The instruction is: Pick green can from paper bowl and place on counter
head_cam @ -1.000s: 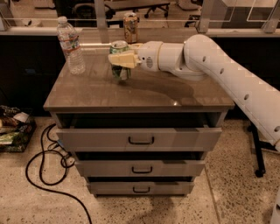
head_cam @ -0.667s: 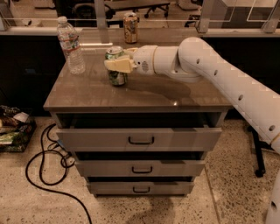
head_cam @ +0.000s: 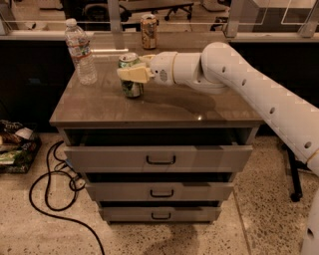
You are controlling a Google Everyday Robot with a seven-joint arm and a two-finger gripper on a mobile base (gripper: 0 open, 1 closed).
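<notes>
Hand (head_cam: 129, 74) opening around green can (head_cam: 131, 90), counter (head_cam: 169, 107) beneath.

Counter (head_cam: 189, 107): green can (head_cam: 132, 89) centre-left, being released by gripper (head_cam: 129, 74) (arm from right); water bottle (head_cam: 79, 52) rear left; second can (head_cam: 148, 31) behind, on ledge (head_cam: 199, 39)

Setting: office-type workspace or lab. Indicators: wheeled office-chair bases (head_cam: 179, 7) beyond the back edge of the counter (head_cam: 169, 107); speckled terrazzo floor (head_cam: 264, 204); black cable (head_cam: 30, 191) looped off the front-left corner; grey three-drawer cabinet (head_cam: 159, 158). The gripper (head_cam: 132, 74) is releasing the green can (head_cam: 131, 89) near the back edge, left of centre
</notes>
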